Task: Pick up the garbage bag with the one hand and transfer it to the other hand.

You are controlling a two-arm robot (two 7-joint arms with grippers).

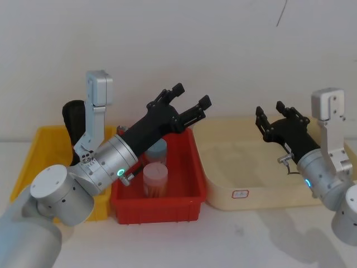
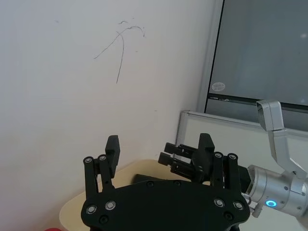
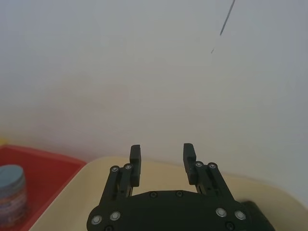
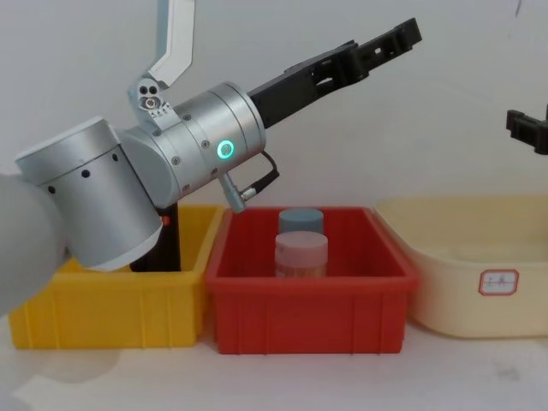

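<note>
The left gripper (image 1: 191, 95) hangs above the red bin's (image 1: 199, 167) back rim with its jaws wide and empty. The right gripper (image 1: 269, 109) faces it over the cream tub (image 1: 223, 199), jaws parted and empty, with open air between them. The garbage bag (image 1: 71, 118), black with a red mark on it, stands in the yellow bin (image 1: 22, 167), mostly hidden behind the left arm.

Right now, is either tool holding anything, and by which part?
Nothing is held. The left tool and the right tool are both open and empty, up in the air.
</note>
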